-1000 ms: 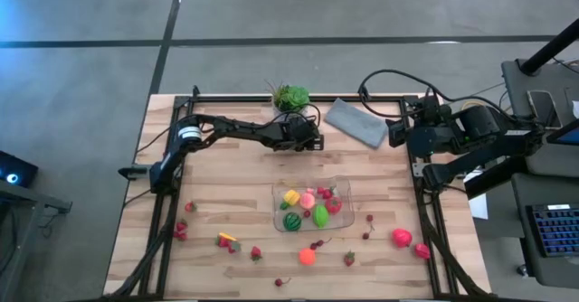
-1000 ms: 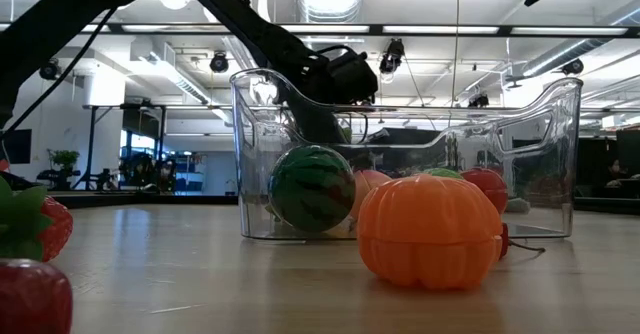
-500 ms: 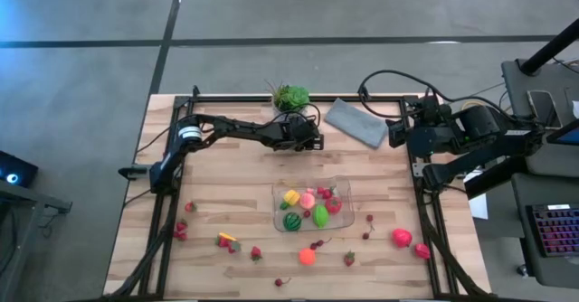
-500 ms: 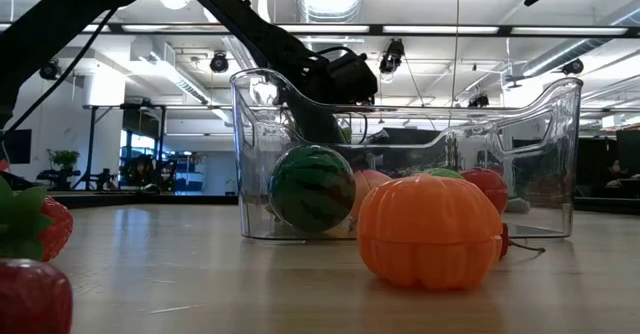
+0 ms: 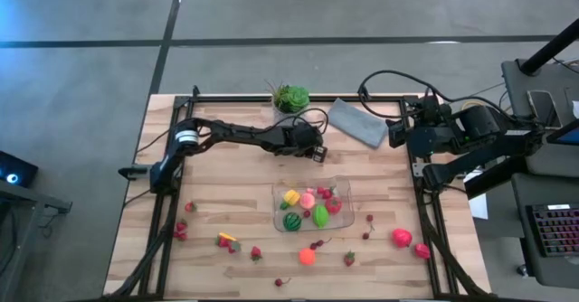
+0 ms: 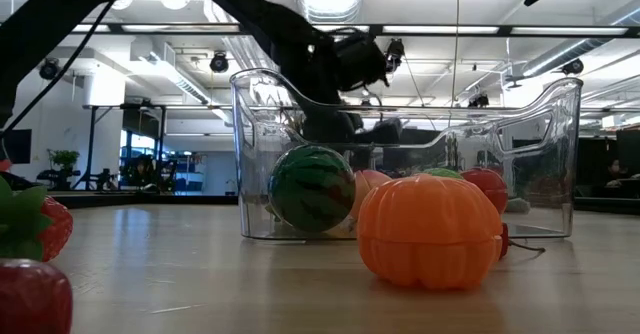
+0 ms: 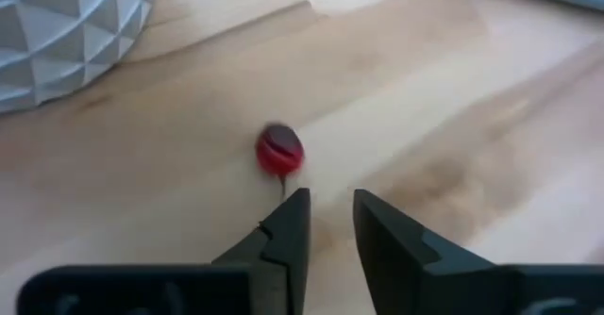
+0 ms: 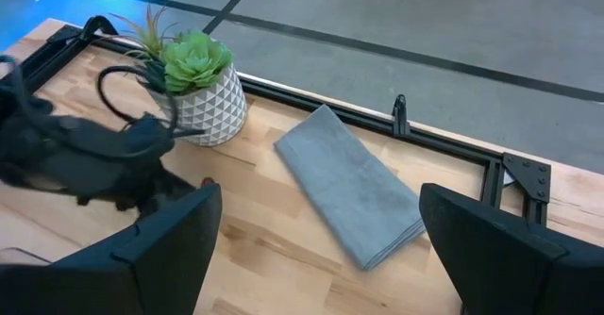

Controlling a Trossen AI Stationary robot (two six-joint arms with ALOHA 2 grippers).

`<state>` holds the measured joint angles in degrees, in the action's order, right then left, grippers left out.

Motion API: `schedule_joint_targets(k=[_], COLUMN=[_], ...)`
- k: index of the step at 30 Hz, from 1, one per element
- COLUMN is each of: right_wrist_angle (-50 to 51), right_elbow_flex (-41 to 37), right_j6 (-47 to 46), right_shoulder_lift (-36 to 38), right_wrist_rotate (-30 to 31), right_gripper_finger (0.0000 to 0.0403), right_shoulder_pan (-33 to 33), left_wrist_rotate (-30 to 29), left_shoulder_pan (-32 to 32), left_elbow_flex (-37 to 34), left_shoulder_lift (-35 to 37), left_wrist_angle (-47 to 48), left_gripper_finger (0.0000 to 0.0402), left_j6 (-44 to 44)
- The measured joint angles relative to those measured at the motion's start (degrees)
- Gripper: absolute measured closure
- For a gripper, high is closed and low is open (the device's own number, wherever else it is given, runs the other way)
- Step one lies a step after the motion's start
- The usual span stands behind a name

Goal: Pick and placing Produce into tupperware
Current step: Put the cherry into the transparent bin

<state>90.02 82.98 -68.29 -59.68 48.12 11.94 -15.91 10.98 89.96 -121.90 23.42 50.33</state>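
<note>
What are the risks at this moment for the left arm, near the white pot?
1. The left gripper is nearly shut, but the small red fruit lies on the table just ahead of its fingertips, apparently not held, so the lift may come up empty.
2. The potted plant and grey cloth stand close by; a retry could bump them.

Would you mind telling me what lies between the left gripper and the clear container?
Only bare wooden table. In the high view the left gripper sits beyond the clear container, and nothing lies on the stretch between them.
</note>
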Motion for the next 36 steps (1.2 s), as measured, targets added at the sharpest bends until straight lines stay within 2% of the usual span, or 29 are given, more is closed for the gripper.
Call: schedule_joint_targets(k=[5, 10, 15, 20, 23, 28, 36], right_wrist_angle=[0.00, -0.02, -0.02, -0.02, -0.02, -0.02, -0.02], right_elbow_flex=[0.00, 0.00, 0.00, 0.00, 0.00, 0.00, 0.00], right_j6=[0.00, -0.22, -0.22, -0.16, -0.02, 0.87, 0.85], right_shoulder_lift=[0.02, 0.01, 0.01, 0.01, -0.02, -0.04, -0.03], right_wrist_rotate=[0.00, -0.45, -0.55, -0.61, -0.57, -0.28, -0.04], right_gripper_finger=[0.0051, 0.0051, 0.0051, 0.0051, 0.0051, 0.0051, 0.0051], right_shoulder_pan=[0.02, 0.02, 0.02, 0.02, 0.02, 0.02, 0.02], left_wrist_rotate=[-1.13, -3.14, 0.92, 1.51, 1.86, 1.80, 0.70], left_shoulder_pan=[-0.58, -0.18, 1.70, 2.31, 2.69, 2.91, 3.08], left_elbow_flex=[-0.31, -0.31, -0.39, -1.07, -0.77, -1.19, -1.29], left_shoulder_lift=[0.18, 2.09, 1.94, 1.94, 1.97, 1.60, 1.13], left_wrist_angle=[0.62, -0.37, -0.69, -0.41, -0.93, -0.49, -1.95], left_gripper_finger=[0.0351, 0.0343, 0.0290, 0.0225, 0.0207, 0.0210, 0.0255], left_j6=[-0.20, -0.18, 2.95, 4.78, 4.76, 4.76, 3.84])
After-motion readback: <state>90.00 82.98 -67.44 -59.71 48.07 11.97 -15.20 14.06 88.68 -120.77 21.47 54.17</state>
